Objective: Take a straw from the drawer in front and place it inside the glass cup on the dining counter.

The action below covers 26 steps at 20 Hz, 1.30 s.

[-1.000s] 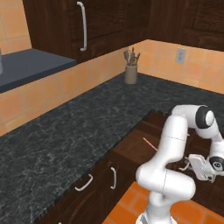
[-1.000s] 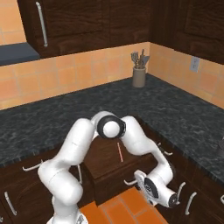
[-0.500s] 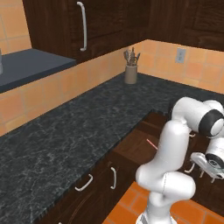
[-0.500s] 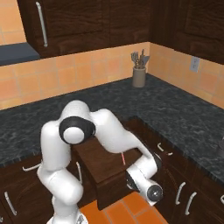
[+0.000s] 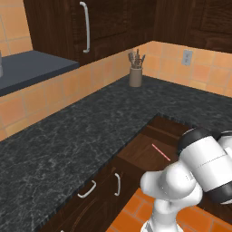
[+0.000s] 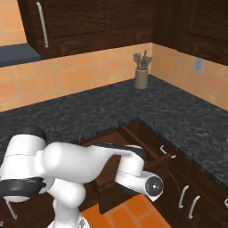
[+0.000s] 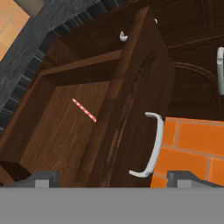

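Drawer (image 7: pixel 70 131) open | straw (image 7: pixel 84 110) lies inside, ahead of your claw (image 7: pixel 111 177) | claw apart, empty | you must yet pick and carry it.

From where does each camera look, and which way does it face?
Left base view: behind the arm's left, facing the black counter; white arm lower right.
Right base view: behind its right, same counter; arm lower left.
Hand view: on the hand, looking down; finger tips at bottom.
Shared: the open drawer with the straw.

straw (image 7: pixel 84 110) on drawer (image 7: pixel 52 135) floor
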Tool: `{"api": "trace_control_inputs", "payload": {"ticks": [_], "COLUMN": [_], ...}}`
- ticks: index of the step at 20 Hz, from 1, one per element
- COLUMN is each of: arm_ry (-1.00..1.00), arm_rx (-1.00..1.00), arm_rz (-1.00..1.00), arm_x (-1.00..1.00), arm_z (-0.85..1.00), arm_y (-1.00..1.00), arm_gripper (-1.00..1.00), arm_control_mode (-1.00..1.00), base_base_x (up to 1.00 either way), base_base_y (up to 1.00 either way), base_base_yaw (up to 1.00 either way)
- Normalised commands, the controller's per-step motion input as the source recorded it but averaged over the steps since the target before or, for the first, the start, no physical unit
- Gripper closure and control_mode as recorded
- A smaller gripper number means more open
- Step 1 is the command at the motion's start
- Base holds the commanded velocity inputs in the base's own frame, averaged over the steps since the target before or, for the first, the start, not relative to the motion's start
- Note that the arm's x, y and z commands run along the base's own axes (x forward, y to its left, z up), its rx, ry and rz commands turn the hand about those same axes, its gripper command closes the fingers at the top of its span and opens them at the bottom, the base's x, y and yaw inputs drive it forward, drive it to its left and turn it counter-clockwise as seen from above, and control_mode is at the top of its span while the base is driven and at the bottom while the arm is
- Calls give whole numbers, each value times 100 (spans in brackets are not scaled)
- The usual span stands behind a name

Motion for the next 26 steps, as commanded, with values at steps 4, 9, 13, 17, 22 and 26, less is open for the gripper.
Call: {"api": "trace_control_inputs", "payload": {"ticks": [4, 9, 13, 17, 22, 26], "arm_ry": [31, 43, 34, 7, 0, 2], "arm_rx": [-32, -34, -18, -2, 1, -5], "arm_rz": [22, 33, 34, 35, 16, 0], "arm_x": [34, 30, 62, 69, 63, 62], "arm_z": [100, 93, 31, 0, 0, -16], "arm_y": [58, 69, 73, 4, -6, 21], "arm_gripper": [-100, -100, -100, -100, -100, -100], "arm_control_mode": [-100, -100, -100, -100, -100, -100], "base_base_x": [0, 0, 0, 0, 0, 0], "base_base_y": [0, 0, 0, 0, 0, 0], "base_base_yaw": [0, 0, 0, 0, 0, 0]}}
